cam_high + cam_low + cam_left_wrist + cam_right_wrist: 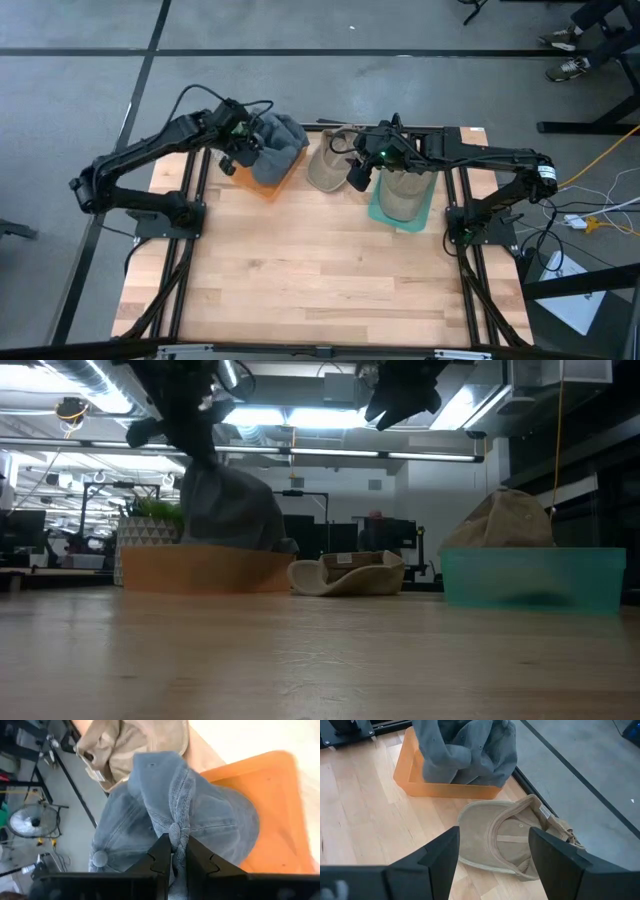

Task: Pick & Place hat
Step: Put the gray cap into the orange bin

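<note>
A grey cap [278, 145] hangs over an orange bin [262, 185] at the table's far left, with my left gripper [246, 150] shut on it. The cap's lower part [470, 767] sinks inside the bin's walls [445, 789]. A tan cap [505, 840] lies upside down on its crown on the wood, to the right of the bin. My right gripper [492, 865] hovers open above this cap, a finger over each side, touching nothing. In the low view the grey cap [225, 505] drapes down behind the bin's front wall [200, 570]. My left gripper pinches a bunched fold of the grey cap's crown cloth [175, 832] between its two fingers [160, 855]. The fingers slant down from the table's left. The cap hangs slack below them, its lower part inside the orange bin; whether it touches the bin's floor is hidden.
A teal bin [420, 215] stands at the far right with another tan cap [402, 195] in it, seen piled above its rim [500, 520] in the low view. The near half of the wooden table [320, 280] lies bare. Black frame rails run along both sides.
</note>
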Controlling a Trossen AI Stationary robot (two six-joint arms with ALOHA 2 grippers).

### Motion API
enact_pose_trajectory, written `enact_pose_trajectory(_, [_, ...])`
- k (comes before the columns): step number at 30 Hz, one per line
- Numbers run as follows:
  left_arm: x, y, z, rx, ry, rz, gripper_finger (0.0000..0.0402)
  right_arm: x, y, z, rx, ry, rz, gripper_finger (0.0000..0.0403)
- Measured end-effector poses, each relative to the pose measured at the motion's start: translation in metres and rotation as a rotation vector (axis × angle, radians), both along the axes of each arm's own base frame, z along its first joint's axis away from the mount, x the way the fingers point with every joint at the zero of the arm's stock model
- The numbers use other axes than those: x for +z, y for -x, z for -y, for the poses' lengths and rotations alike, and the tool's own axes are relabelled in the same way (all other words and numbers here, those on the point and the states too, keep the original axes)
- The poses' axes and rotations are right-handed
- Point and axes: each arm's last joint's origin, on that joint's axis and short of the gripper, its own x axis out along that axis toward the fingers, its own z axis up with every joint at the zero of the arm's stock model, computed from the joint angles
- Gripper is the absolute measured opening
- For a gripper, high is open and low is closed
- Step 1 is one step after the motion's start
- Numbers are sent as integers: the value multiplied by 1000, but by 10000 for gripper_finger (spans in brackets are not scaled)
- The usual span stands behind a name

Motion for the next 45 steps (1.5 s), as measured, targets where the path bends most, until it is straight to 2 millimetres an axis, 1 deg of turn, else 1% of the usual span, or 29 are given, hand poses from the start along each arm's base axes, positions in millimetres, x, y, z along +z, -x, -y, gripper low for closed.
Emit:
enact_pose_trajectory(6, [-14,-12,-19,73,39,-14,42,-4,-4,0,-1,-4,-14,236])
enact_pose_trajectory(12, [-23,-15,-30,152,85,-15,37,-14,-12,2,-12,-21,-40,236])
enact_pose_trajectory(15, [-23,-14,-32,162,86,-15,34,-19,-17,2,-57,-85,-17,236])
enact_pose_trajectory(19, [-22,-15,-34,166,73,4,40,-24,-21,1,-114,-224,39,236])
enact_pose_trajectory(23, [-17,-20,-38,201,56,96,56,-25,-22,0,-99,-278,44,236])
enact_pose_trajectory(27, [-10,-26,-43,281,69,222,77,-25,-22,-1,-87,-295,45,236])
enact_pose_trajectory(30, [-7,-28,-45,314,75,276,97,-25,-22,-2,-72,-310,45,236])
enact_pose_trajectory(37, [-6,-28,-46,413,89,304,162,-25,-22,-2,-66,-311,43,236])
enact_pose_trajectory(42, [-4,-22,-55,565,10,318,207,-25,-22,-2,-65,-308,41,236])
enact_pose_trajectory(45, [-2,-18,-61,679,-54,330,225,-25,-22,-2,-65,-308,41,236])
